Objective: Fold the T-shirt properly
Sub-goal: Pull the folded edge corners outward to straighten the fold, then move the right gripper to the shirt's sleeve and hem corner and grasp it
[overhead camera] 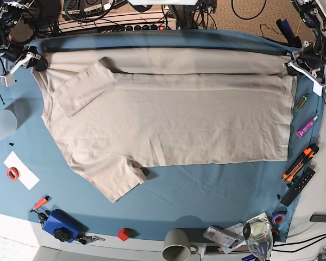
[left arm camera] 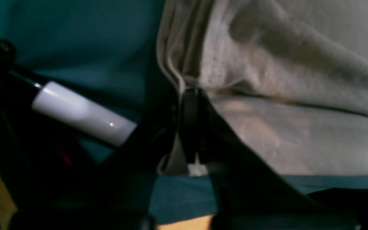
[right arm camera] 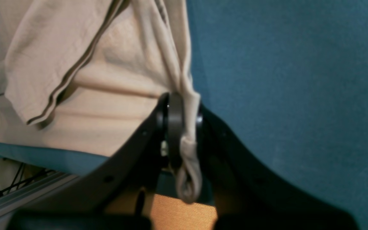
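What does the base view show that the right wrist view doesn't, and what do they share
Only the base view shows the whole T-shirt spread across the table cloth, its far edge lifted between both arms, plus the left gripper, a mug and markers. Only the right wrist view shows the right gripper shut on a bunched fabric edge, a loop hanging below the jaws. Both show the beige shirt on blue cloth.

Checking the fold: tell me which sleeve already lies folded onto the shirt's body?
The upper sleeve, nearer the right gripper, lies over the T-shirt; the lower sleeve still sticks out onto the blue cloth.
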Controlling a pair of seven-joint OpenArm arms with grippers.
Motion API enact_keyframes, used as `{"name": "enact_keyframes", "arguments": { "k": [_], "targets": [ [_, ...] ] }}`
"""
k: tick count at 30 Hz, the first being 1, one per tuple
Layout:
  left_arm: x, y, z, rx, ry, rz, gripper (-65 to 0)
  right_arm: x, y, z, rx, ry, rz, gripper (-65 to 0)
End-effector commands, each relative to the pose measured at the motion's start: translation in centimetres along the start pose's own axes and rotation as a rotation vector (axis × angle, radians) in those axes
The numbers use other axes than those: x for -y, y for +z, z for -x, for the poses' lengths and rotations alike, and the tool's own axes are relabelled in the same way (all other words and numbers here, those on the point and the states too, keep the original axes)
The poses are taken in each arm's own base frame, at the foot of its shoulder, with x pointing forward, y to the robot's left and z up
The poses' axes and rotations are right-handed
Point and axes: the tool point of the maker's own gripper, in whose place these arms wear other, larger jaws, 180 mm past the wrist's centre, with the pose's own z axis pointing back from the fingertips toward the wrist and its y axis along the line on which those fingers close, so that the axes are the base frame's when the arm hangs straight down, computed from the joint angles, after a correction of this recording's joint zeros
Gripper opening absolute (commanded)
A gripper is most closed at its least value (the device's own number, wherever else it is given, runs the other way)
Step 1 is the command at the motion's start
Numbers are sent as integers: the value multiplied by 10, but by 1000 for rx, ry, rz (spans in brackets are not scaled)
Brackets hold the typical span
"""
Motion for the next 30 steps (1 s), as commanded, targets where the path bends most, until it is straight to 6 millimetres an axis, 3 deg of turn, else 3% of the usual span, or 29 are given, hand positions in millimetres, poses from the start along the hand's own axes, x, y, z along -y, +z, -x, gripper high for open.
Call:
{"name": "enact_keyframes", "arguments": {
  "k": [1, 3, 5, 12, 19, 25, 30],
  "targets": [
    [-2, 6, -8, 23, -25, -3, -611, 5, 10, -16, 36, 29, 22, -637],
    [4, 6, -11, 39, -48, 30, -559, 2, 10, -18, 47, 26, 8, -560],
    [8, 6, -13, 49, -46, 56, -529, -1, 11, -20, 56, 23, -6, -526],
    [11, 13, -22, 75, -71, 60, -524, -1, 28, -40, 103, 38, -33, -526],
    [16, 36, -60, 203, -174, 28, -524, 7, 66, -77, 318, -8, -44, -526],
    [35, 48, -87, 310, -207, 63, -524, -8, 71, -113, 434, 13, -106, -526],
    [43, 51, -94, 336, -202, 103, -524, -21, 74, -153, 526, 52, -125, -526]
  ]
}}
